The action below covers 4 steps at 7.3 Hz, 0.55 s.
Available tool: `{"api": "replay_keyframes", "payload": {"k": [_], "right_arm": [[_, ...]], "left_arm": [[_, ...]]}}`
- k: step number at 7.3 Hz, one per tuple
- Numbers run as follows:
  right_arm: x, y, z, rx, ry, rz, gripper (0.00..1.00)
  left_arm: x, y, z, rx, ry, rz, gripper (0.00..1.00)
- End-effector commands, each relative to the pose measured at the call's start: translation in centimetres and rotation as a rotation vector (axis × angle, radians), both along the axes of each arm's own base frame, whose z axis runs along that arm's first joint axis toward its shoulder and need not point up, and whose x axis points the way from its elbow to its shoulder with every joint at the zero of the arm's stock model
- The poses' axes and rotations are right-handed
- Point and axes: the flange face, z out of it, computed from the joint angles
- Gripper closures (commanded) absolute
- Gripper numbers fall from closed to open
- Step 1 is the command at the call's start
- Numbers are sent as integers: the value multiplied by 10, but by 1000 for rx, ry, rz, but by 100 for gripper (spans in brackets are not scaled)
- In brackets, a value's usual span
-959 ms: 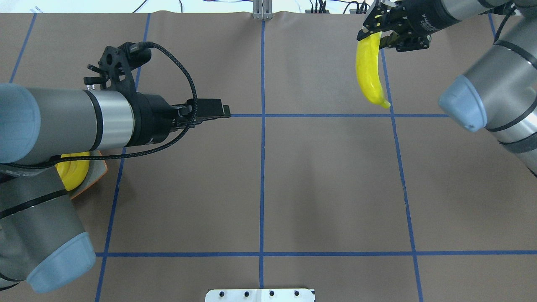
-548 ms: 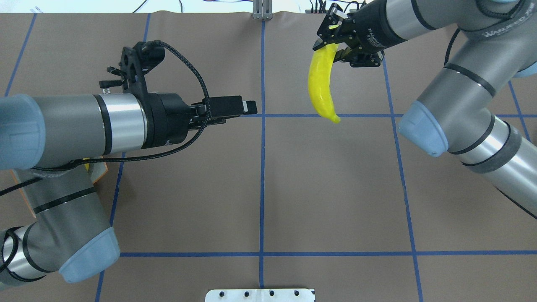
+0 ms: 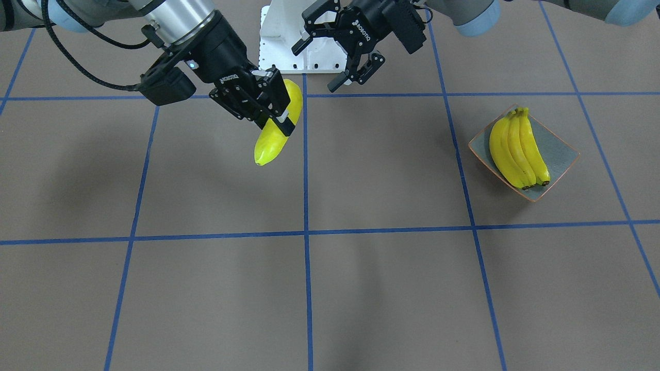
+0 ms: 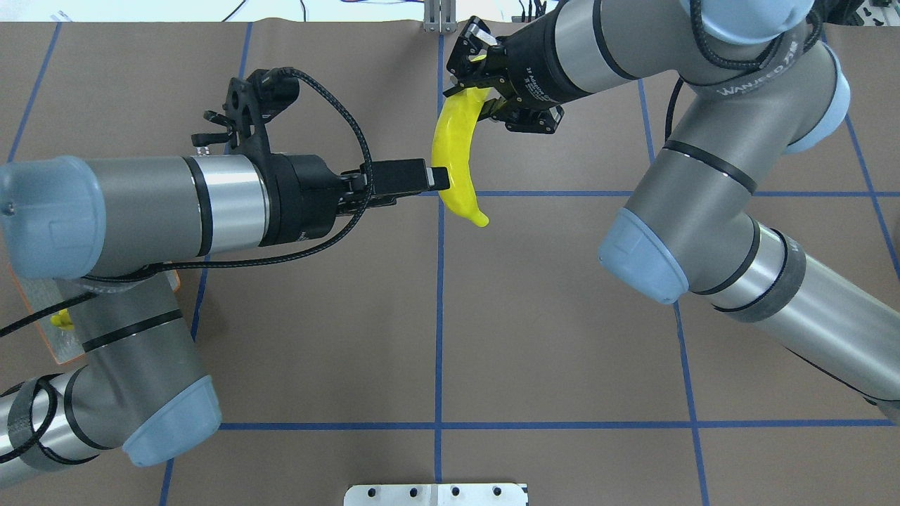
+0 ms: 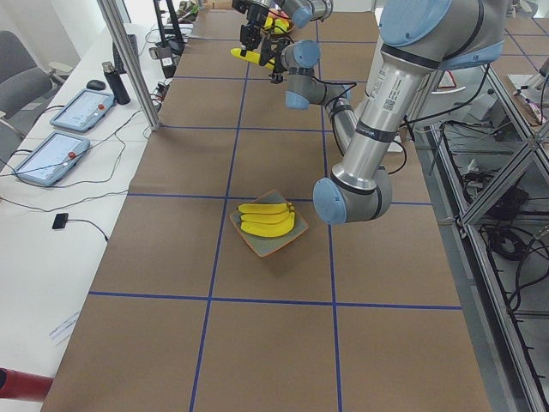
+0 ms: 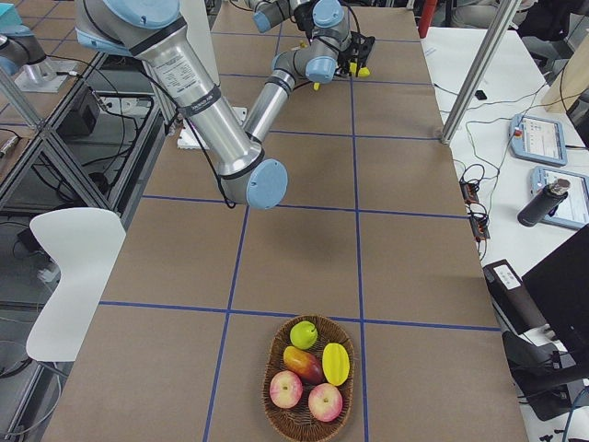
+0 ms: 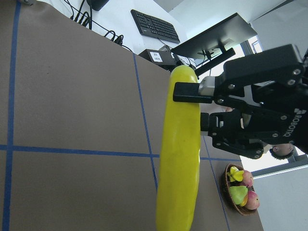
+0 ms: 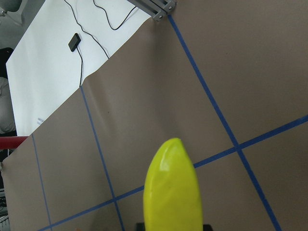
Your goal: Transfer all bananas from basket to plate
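Note:
My right gripper is shut on the upper end of a yellow banana, which hangs over the far centre of the table. In the front view that banana points down from the right gripper. My left gripper is open, right beside the banana; I cannot tell whether they touch. In the left wrist view the banana fills the centre. Three bananas lie on the plate. The basket holds other fruit and shows no banana.
The white robot base sits behind both grippers. My left arm covers most of the plate in the overhead view. Brown paper with blue tape lines covers the table. Tablets and cables lie on a side bench.
My right arm has carried the banana leftward to the table's centre line. My left gripper has reached rightward to meet it, uncovering part of the plate.

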Motion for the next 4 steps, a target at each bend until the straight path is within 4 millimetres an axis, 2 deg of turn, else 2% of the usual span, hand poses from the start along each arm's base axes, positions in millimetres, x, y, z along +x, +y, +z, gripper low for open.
{"api": "replay_keyframes", "payload": {"k": [1, 4], "right_arm": [[-4, 9, -5, 6, -10, -10, 100], [-7, 20, -12, 16, -23, -28, 100]], "left_arm": [[2, -1, 1, 0, -5, 0, 0], [1, 0, -5, -10, 19, 2, 2]]}}
